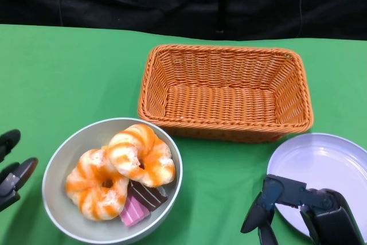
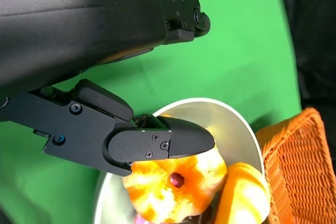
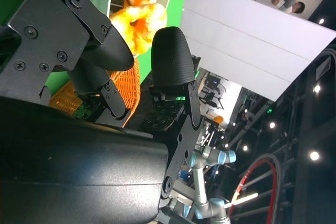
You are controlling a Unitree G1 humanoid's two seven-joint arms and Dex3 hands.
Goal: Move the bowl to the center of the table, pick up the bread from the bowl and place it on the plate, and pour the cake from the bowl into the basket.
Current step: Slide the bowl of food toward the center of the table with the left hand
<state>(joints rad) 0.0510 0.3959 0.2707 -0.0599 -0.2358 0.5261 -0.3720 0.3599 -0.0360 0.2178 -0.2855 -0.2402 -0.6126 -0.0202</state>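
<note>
A grey bowl [image 1: 62,154] sits at the table's front left and holds two orange-and-white twisted breads [image 1: 141,153] [image 1: 96,191]. Tucked beside them are a brown cake piece [image 1: 147,194] and a pink one [image 1: 133,211]. My left hand [image 1: 11,170] is at the left edge, a little apart from the bowl, fingers spread and empty. In the left wrist view its fingers [image 2: 163,142] reach over the bowl [image 2: 233,124] rim near a bread [image 2: 173,187]. My right hand [image 1: 301,207] hovers over the near edge of the white plate [image 1: 330,162], holding nothing.
An empty orange wicker basket [image 1: 226,102] stands behind the bowl, at the table's centre. Green cloth covers the table, with a black backdrop behind it. The right wrist view shows the basket [image 3: 65,98] and a bread [image 3: 139,19] past the hand's fingers [image 3: 170,59].
</note>
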